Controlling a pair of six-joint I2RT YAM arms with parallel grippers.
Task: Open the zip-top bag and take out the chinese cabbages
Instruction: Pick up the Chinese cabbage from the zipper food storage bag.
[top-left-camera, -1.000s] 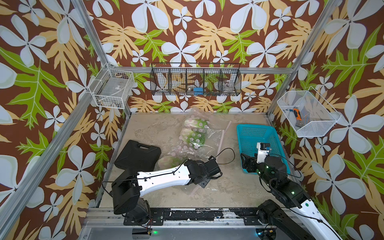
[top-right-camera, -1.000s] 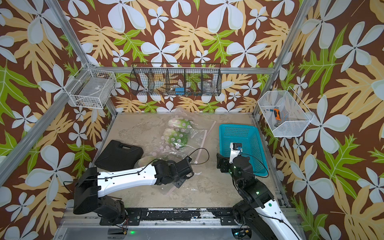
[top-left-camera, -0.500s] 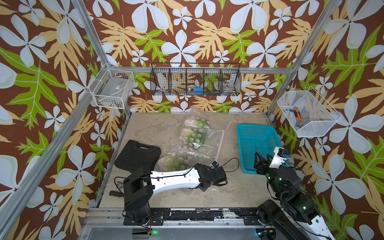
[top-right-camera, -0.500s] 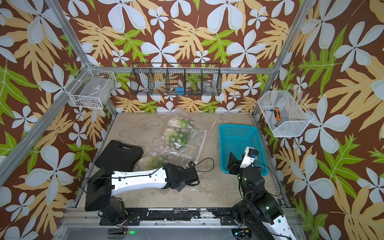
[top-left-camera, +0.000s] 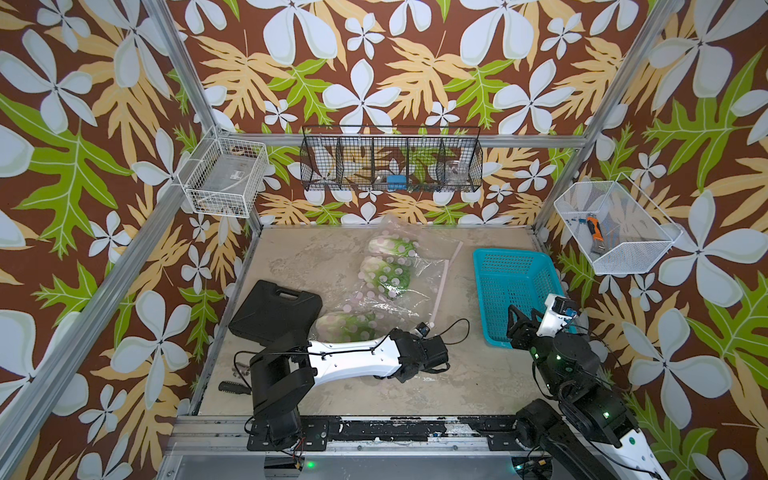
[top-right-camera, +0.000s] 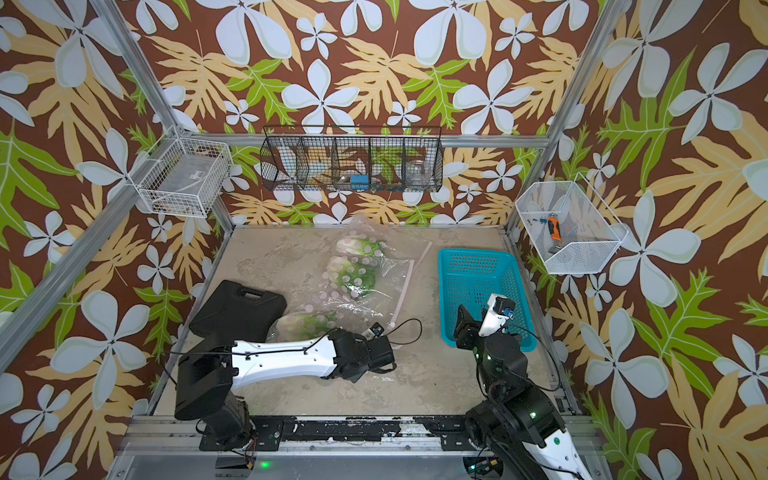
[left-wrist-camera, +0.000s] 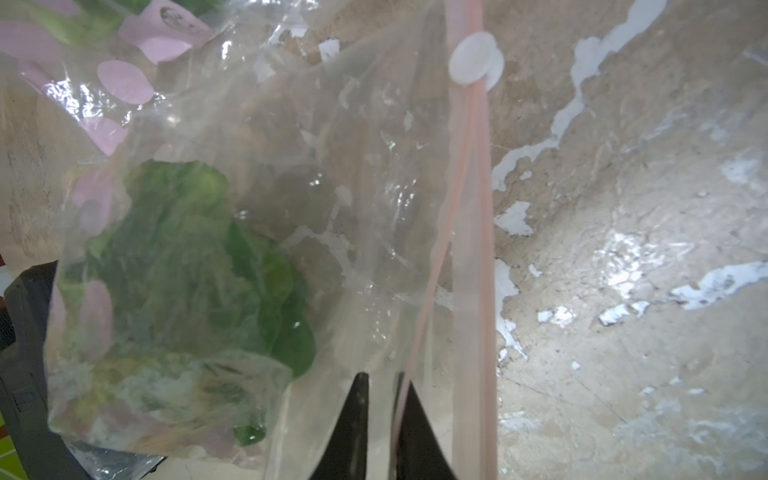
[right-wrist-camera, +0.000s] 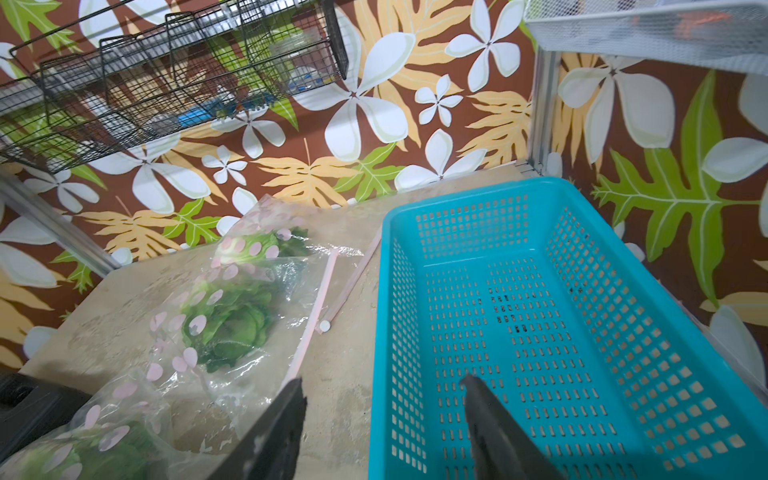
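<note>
Jaws of the left gripper (left-wrist-camera: 380, 419) are pressed together on a fold of the zip-top bag (left-wrist-camera: 340, 174) next to its pink zip strip (left-wrist-camera: 469, 232), while the right gripper (right-wrist-camera: 382, 419) holds its jaws apart and empty above the near rim of the blue basket (right-wrist-camera: 536, 216). All three chinese cabbages (top-left-camera: 384, 272) are still inside the bag, which lies on the table (top-left-camera: 478, 374) from about 12 o'clock down to the centre; the nearest cabbage head (top-left-camera: 347, 326) lies at about 9 o'clock from the left gripper. The white slider (left-wrist-camera: 476, 58) sits on the strip, and below it the two pink lines separate, so the zip seems partly open. I judge that the opening is only started; widening the mouth and taking out every cabbage remains. A black case (top-left-camera: 274, 311) lies at 9 o'clock of the bag.
</note>
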